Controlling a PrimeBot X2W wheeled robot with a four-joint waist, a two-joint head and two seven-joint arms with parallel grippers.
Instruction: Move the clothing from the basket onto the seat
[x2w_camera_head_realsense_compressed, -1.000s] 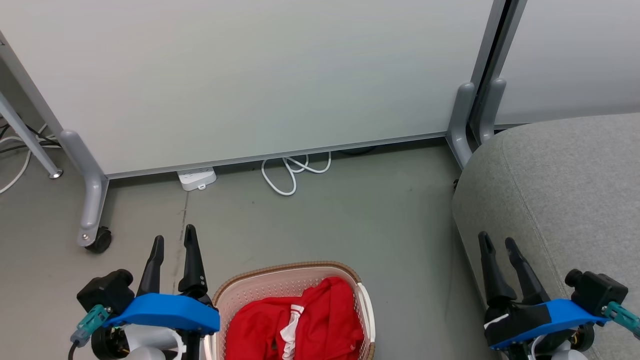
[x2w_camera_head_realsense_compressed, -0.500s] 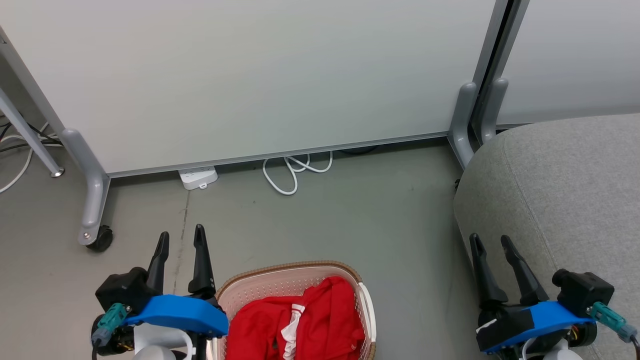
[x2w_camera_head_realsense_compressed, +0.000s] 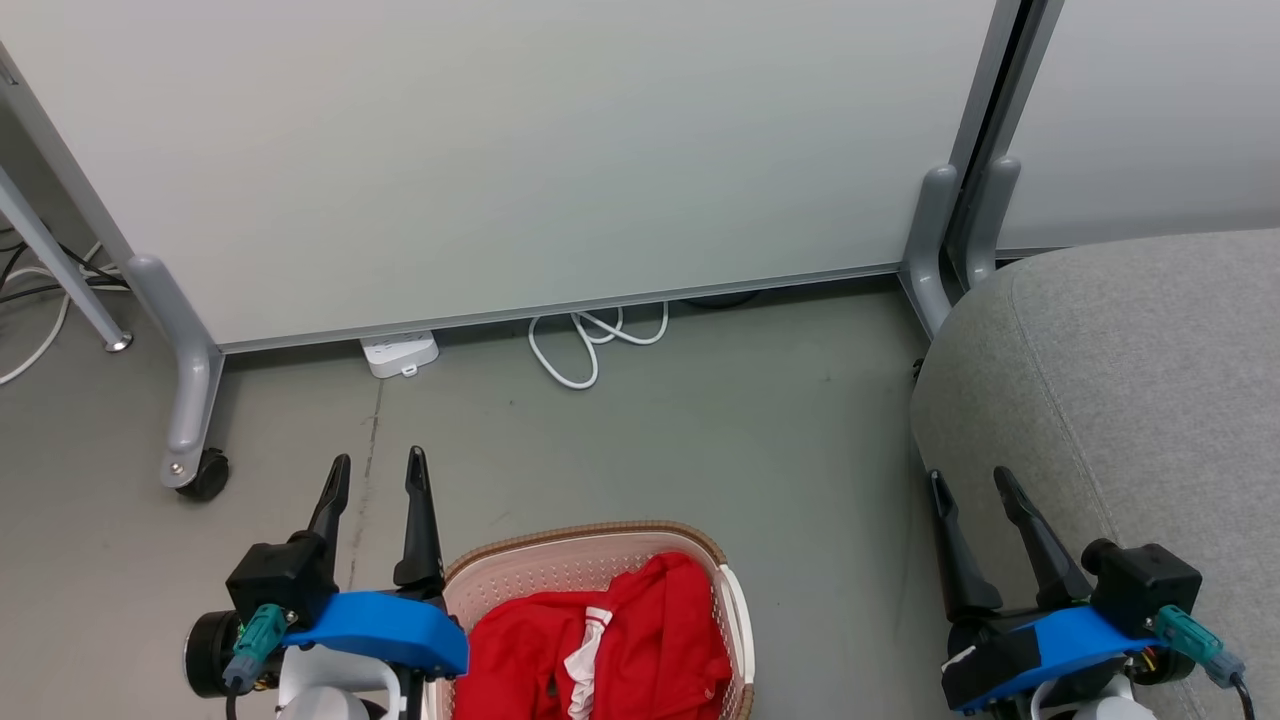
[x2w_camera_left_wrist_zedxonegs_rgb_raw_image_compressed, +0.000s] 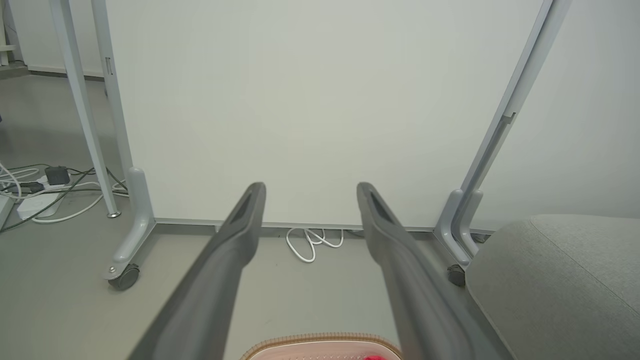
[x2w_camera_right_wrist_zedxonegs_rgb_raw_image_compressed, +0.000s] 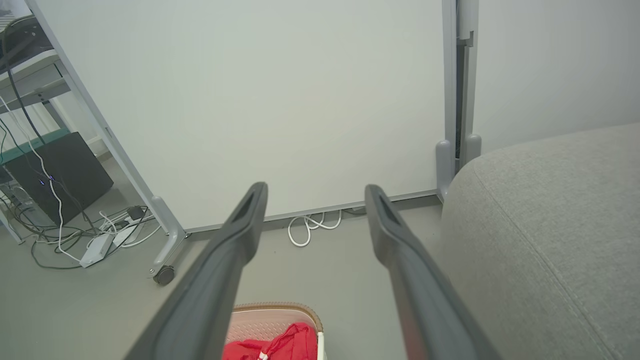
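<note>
Head view: we see the basket (x2w_camera_head_realsense_compressed: 590, 531) at bottom centre on the floor. The clothing (x2w_camera_head_realsense_compressed: 640, 640) is bunched inside it, red with a white band showing. Our left gripper (x2w_camera_head_realsense_compressed: 379, 456) sits at lower left, just beside the basket's left rim, fingers spread apart and holding nothing. Our right gripper (x2w_camera_head_realsense_compressed: 968, 474) is at lower right, fingers also apart and empty, overlapping the left edge of the seat (x2w_camera_head_realsense_compressed: 1130, 380). The seat takes up the right side of the frame. A white cable (x2w_camera_head_realsense_compressed: 585, 345) lies looped at the foot of the panel (x2w_camera_head_realsense_compressed: 500, 150), upper centre.
</note>
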